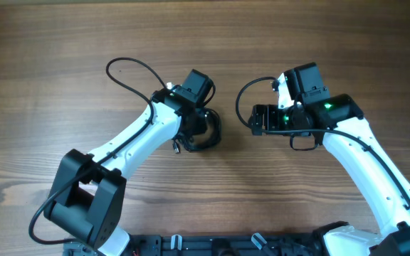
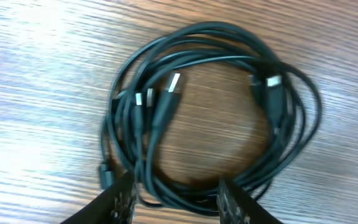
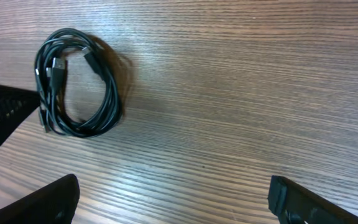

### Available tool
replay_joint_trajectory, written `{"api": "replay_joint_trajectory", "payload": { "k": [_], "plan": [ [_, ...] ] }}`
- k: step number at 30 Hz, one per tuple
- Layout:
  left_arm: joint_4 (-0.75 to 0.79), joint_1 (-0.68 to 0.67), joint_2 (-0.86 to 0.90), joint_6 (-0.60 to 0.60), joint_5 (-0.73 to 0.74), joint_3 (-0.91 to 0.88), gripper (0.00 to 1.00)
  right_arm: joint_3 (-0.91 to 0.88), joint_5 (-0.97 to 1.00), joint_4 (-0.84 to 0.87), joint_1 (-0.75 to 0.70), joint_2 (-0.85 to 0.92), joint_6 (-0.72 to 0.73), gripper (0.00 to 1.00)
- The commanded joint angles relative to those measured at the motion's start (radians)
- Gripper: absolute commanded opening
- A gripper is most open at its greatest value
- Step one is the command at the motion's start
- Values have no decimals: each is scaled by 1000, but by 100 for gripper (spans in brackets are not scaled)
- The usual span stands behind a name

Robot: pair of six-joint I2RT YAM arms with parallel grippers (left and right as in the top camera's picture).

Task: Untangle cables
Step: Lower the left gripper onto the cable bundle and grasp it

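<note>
The cables (image 2: 294,143) lie on the wooden tabletop (image 1: 62,57) as one compact, roughly round coil, near the middle and directly under the left arm's wrist; by my reading the untangling has barely begun, since every strand is wound into the same ring, the loops overlap one another, and no cord has been drawn out or laid apart; all of the separating is left to do. The left fingers (image 2: 122,200) are spread moderately and hover above the near arc of the coil, with no strands between them; they look placed for a grip rather than closed on anything, as the gap is wider than the bunch below it. The right fingers (image 3: 48,199) are spread wide and hold nothing; they hang over bare wood, with the coil off to one side and apart from them. Counting: one coil; two arms; and, in the left wrist view, five plug ends that I can make out, namely one larger flat metal plug (image 2: 174,82) pointing into the ring, a second of that kind (image 2: 273,82) on the opposite side, two small plugs (image 2: 139,98) side by side just beside the first, and one small dark end (image 2: 104,175) at the outer edge; how many separate cords these belong to I cannot tell.
</note>
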Motion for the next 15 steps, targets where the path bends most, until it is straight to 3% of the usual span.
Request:
{"api": "replay_joint_trajectory", "payload": {
  "k": [1, 15],
  "plan": [
    [-22, 1, 8, -4, -60, 6, 44, 13, 29, 2, 3, 15, -19, 100],
    [38, 1, 108, -22, -66, 3, 48, 13, 28, -8, 3, 15, -20, 100]
  ]
}}
